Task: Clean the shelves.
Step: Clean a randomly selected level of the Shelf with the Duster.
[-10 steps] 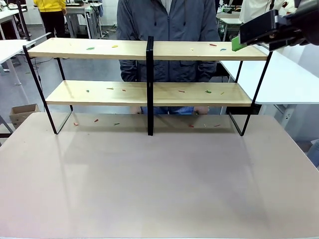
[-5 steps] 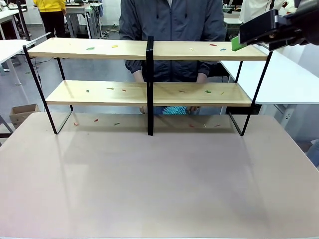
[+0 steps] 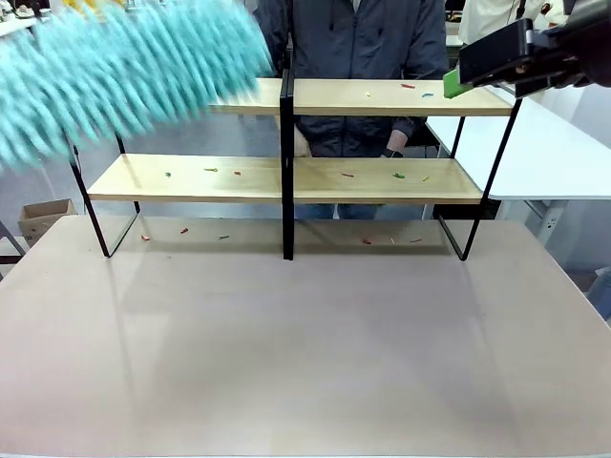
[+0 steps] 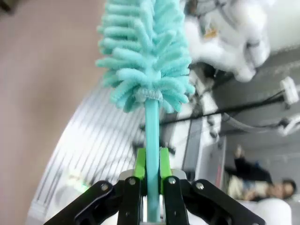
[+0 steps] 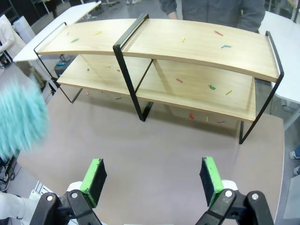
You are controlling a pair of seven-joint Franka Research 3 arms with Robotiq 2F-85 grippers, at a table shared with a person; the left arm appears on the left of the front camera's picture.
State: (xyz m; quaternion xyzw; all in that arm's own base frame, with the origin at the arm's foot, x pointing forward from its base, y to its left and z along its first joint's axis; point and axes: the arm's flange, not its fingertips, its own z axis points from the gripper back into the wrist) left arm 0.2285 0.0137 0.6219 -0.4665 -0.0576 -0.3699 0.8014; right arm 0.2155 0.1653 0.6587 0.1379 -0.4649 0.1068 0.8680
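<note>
The shelves [image 3: 382, 98] stand across the far half of the table, two tiers of light wooden boards on a black frame, also seen from above in the right wrist view [image 5: 201, 47]. Small coloured bits [image 3: 399, 176] lie scattered on the boards. My left gripper [image 4: 151, 164] is shut on the handle of a teal fluffy duster [image 4: 145, 51]. The duster [image 3: 124, 67] shows as a large blur at the upper left of the front view, covering the top-left board. My right gripper [image 5: 152, 180] is open and holds nothing, hovering high at the shelves' right end [image 3: 454, 84].
A person in a grey jacket [image 3: 353, 43] stands behind the shelves with hands [image 3: 393, 145] near the lower tier. More coloured bits [image 3: 367, 240] lie on the beige tabletop [image 3: 305, 343] under the shelves. White tables stand to the right and left.
The duster has swung into the upper left of the front view, hiding the top-left board. The person shifted right and a teal thing behind the lower shelf is gone. My right gripper stayed put.
</note>
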